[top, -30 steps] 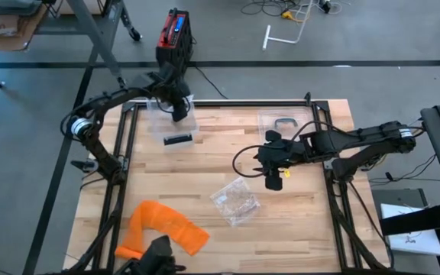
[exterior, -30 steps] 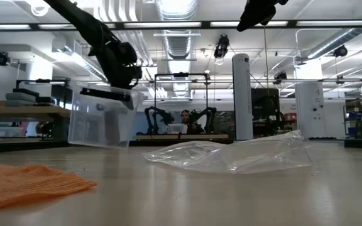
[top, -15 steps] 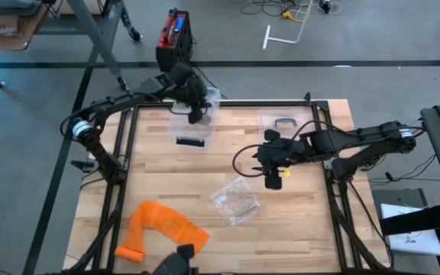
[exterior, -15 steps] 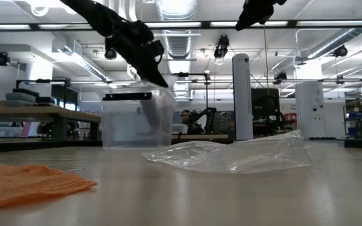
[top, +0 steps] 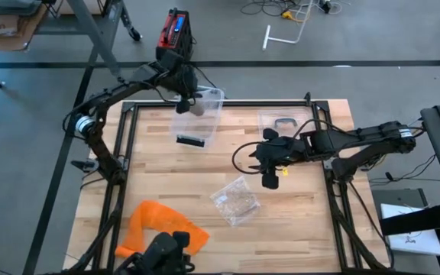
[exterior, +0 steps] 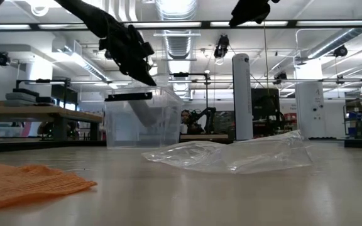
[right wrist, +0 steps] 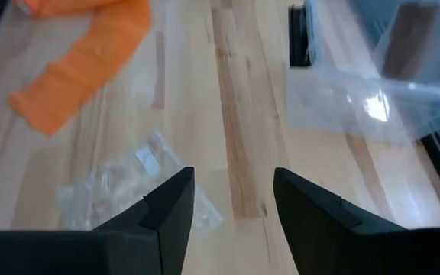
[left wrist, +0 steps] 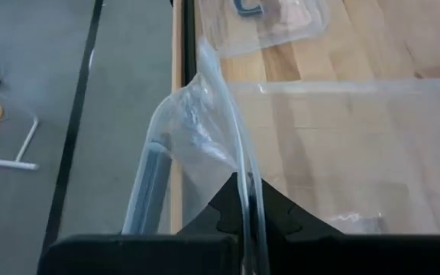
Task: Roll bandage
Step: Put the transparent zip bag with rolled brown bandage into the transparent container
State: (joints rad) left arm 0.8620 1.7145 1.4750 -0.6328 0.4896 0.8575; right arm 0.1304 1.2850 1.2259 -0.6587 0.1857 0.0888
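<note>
While the left gripper (top: 192, 106) hung over the desk's (top: 296, 229) far edge, its fingers (left wrist: 228, 210) were closed on the rim of a clear plastic box (top: 201, 118), whose thin wall ran up between them. The box stood level, with a small dark piece (top: 190, 140) showing at the top of its near side. The right gripper (top: 270, 177) hovered above the middle of the desk with its fingers (right wrist: 170, 206) parted about halfway, holding nothing and touching nothing. The orange bandage (top: 163, 227) lay unrolled and crumpled at the near left corner of the desk, well apart from both grippers. A crumpled clear bag (top: 235, 201) lay near the centre, just nearer than the right gripper. A clear plastic lid or box with a dark handle lay at the far right, close to the desk's far edge. Bare wood stretched between the bandage and the central bag, and along the near right side.
</note>
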